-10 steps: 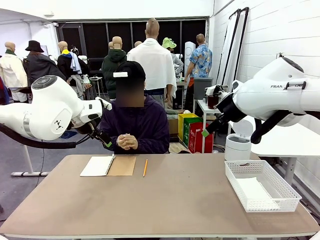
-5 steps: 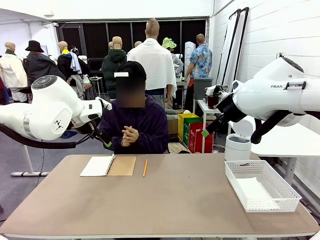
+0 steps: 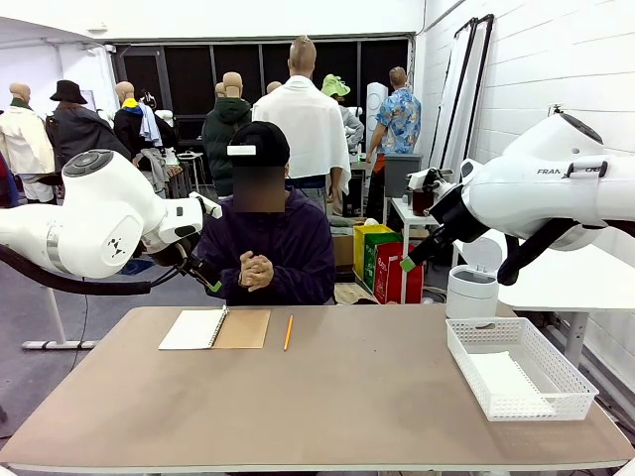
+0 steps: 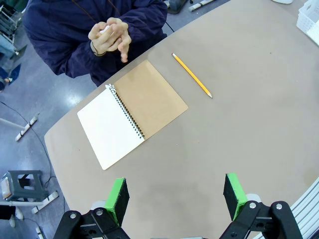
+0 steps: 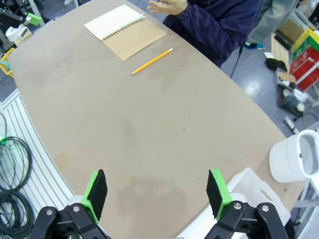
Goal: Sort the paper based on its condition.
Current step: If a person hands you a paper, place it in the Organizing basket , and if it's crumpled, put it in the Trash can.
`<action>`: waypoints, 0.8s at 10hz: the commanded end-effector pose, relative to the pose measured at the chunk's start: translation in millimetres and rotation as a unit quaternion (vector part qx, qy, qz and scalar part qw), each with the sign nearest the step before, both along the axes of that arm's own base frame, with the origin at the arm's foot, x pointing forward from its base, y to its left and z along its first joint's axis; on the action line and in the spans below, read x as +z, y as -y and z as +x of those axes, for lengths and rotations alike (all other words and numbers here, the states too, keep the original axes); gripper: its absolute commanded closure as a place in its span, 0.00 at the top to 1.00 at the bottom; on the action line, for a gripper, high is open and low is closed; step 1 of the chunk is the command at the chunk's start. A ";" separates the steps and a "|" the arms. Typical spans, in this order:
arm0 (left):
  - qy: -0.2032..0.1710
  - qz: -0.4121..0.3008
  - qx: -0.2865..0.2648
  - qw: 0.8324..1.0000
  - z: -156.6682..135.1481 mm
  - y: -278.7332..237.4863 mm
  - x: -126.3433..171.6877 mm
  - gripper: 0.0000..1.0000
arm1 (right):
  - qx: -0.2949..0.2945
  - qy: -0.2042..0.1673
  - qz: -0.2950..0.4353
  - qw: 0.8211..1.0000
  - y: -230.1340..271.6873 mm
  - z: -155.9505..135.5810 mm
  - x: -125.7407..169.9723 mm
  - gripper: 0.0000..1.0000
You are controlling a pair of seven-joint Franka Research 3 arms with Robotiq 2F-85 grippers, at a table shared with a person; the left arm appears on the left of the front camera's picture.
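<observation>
White paper wad (image 4: 104, 30) is squished between the person's pressed-together hands (image 4: 110, 39), upper left. They sit a bit higher now, so nothing to sort yet.

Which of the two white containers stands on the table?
Both: the rectangular white mesh basket, at the right end of the table, holding a flat paper sheet, and the round white bin, at the table's far right corner.

Brown table (image 3: 347, 397), open notebook (image 3: 214, 328), pencil (image 3: 288, 332), white basket (image 3: 541, 404)
</observation>
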State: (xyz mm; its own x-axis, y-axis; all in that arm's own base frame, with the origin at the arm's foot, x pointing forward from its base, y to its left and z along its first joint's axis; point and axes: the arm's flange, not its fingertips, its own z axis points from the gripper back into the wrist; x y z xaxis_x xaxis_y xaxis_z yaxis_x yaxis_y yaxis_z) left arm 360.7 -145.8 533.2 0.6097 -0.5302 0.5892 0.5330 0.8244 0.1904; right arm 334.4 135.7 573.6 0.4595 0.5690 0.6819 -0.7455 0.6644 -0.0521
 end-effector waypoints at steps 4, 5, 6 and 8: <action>-0.002 0.000 0.001 1.000 2.0 -0.4 0.6 1.00 | -0.001 0.000 -0.002 1.000 -0.1 0.1 0.1 1.00; -0.002 0.000 0.001 1.000 2.0 -0.4 0.6 1.00 | -0.001 0.000 -0.002 1.000 -0.1 0.1 0.1 1.00; -0.002 0.000 0.001 1.000 2.0 -0.4 0.6 1.00 | -0.001 0.000 -0.002 1.000 -0.1 0.1 0.1 1.00; -0.002 0.000 0.001 1.000 2.0 -0.4 0.6 1.00 | -0.001 0.000 -0.002 1.000 -0.1 0.1 0.1 1.00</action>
